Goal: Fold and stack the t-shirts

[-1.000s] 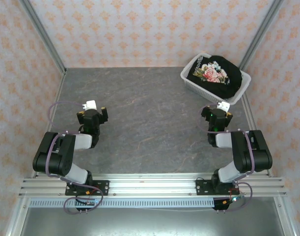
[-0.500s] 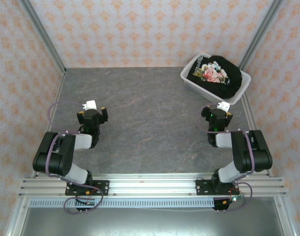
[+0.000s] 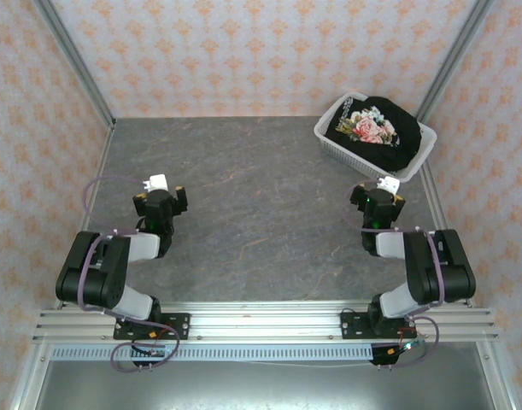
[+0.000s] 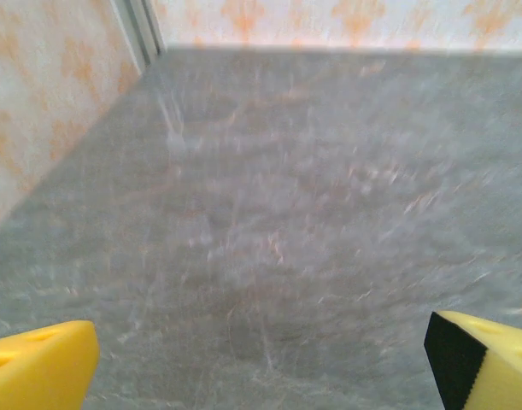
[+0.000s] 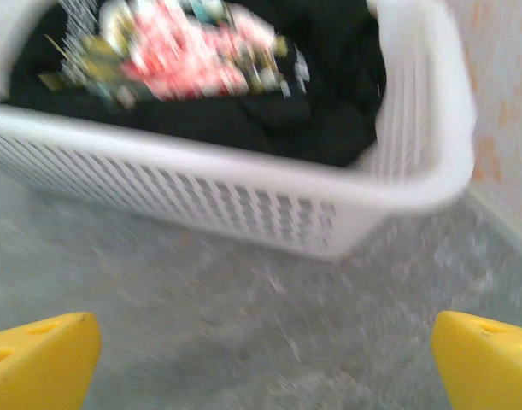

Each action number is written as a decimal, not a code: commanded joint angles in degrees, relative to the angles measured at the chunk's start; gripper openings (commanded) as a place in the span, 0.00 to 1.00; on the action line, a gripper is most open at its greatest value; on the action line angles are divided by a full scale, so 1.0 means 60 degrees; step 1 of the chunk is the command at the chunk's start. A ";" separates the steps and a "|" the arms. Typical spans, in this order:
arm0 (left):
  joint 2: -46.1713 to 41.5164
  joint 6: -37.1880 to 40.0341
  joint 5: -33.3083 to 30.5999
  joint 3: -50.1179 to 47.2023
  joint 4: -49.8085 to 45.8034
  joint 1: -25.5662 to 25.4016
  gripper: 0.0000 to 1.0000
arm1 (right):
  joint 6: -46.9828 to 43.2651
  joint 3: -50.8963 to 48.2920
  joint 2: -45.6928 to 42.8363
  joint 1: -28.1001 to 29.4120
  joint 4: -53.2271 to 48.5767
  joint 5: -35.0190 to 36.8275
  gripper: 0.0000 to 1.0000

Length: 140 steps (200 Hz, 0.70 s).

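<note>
1. The right claw (image 3: 378, 195) hovers low over the grey stone-patterned tabletop (image 3: 261, 196). Its two yellow fingertips (image 5: 38, 359) are spread wide apart with nothing between them.
2. Straight ahead of the right claw (image 5: 261, 363) stands a white perforated plastic basket (image 5: 201, 196). A strip of bare tabletop (image 5: 243, 316) separates the two.
3. The black t-shirt (image 5: 201, 68) lies crumpled inside that basket, with its pink-rose print facing up. From above, the t-shirt (image 3: 372, 128) bulges over the rim of the basket (image 3: 329, 141).
4. The slatted basket wall nearest the right claw stands between it and the cloth.
5. White marks sit beside the roses on the print. They are too small and blurred to read.
6. The left claw (image 3: 161, 195) is also low over the tabletop, well apart from the right one. Its jaws are wide open and empty, with one yellow fingertip (image 4: 38, 363) at each lower corner of its wrist view.
7. Ahead of the left claw (image 4: 261, 367) lies bare tabletop (image 4: 286, 213), running to the far wall.
8. The t-shirt is far to the left claw's right and further ahead.
9. Wallpaper with orange motifs (image 3: 243, 51) closes in the far side and both flanks. A metal corner post (image 3: 73, 60) rises ahead and to the left of the left claw.
</note>
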 commanded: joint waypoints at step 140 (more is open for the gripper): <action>0.2188 -0.5781 0.4370 1.1491 -1.2489 -0.1481 0.87 | 0.5644 1.4816 0.7947 -0.2273 -1.2948 -0.3688 0.97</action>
